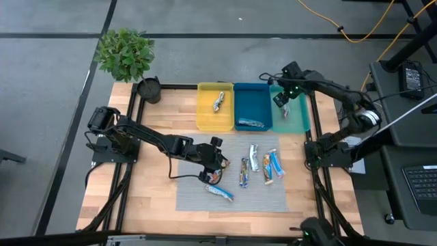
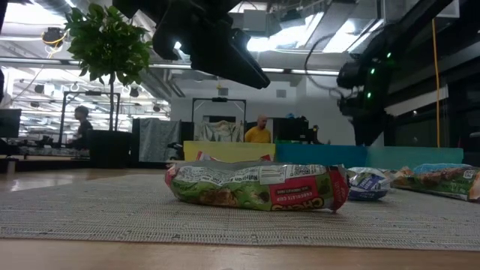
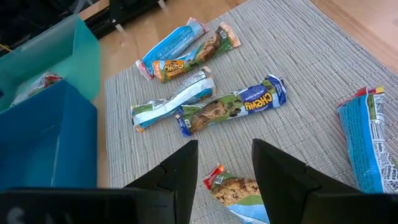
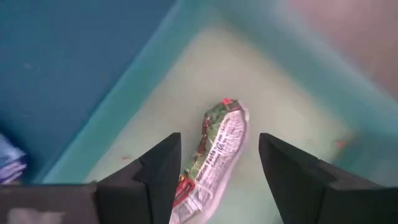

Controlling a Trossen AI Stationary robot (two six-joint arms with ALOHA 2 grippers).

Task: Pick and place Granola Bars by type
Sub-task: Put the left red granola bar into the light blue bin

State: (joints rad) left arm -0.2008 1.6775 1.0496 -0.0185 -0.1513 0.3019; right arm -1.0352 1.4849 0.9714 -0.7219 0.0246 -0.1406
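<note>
**Right gripper over teal tray, bar lying below it**

Right gripper released, fingers spread above a green bar lying in the teal tray. Left gripper fingers apart over the mat, a red-tipped bar between and below them, not gripped. Other bars lie ahead on the mat.

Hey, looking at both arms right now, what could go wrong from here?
The left gripper hangs with open jaws over a red-ended bar beside a blue bar; closing now would catch neither. The right gripper, jaws open, moves above the teal tray over a green bar; lifting should not snag it.
</note>
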